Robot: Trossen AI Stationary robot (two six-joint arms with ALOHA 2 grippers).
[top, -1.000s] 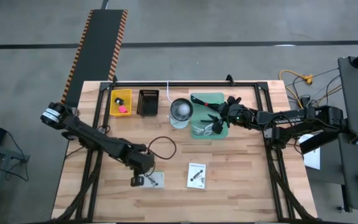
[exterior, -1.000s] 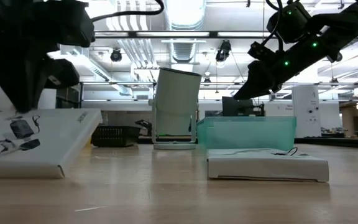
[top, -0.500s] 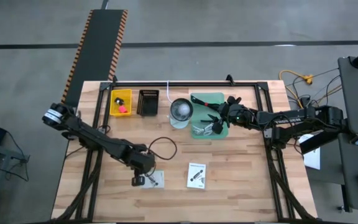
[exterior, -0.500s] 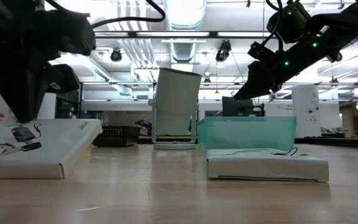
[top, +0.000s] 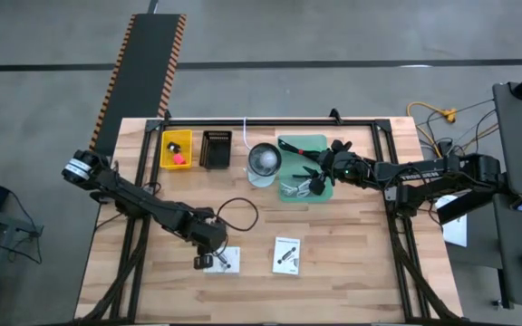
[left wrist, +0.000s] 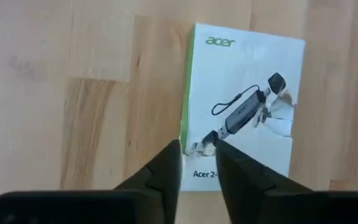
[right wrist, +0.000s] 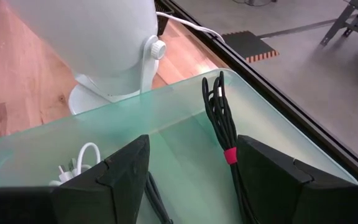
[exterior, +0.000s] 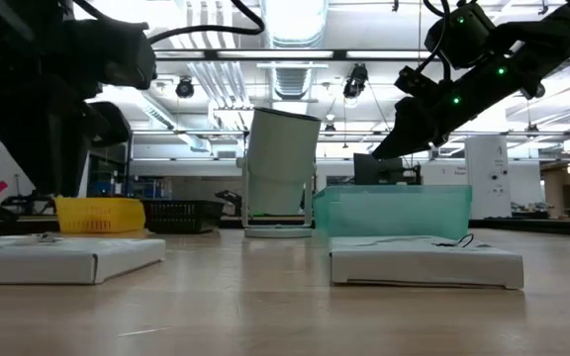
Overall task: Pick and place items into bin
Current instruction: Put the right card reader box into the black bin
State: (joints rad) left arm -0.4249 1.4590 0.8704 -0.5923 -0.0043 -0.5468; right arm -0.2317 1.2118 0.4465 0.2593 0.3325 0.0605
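white packets (top: 286, 254) lie on the wooden table (top: 352, 254); left gripper (left wrist: 197, 149) slightly parted, holding nothing.

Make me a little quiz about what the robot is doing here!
1. True or false: the right hand hangs over the yellow tray.
2. Pick one: what goes round the black cable in the green bin? A) a red band B) blue tape C) nothing
3. Fill the gap: the left hand is over a white ____ lying flat on the table.

Key: 1. False, it hangs over the green bin. 2. A. 3. box.
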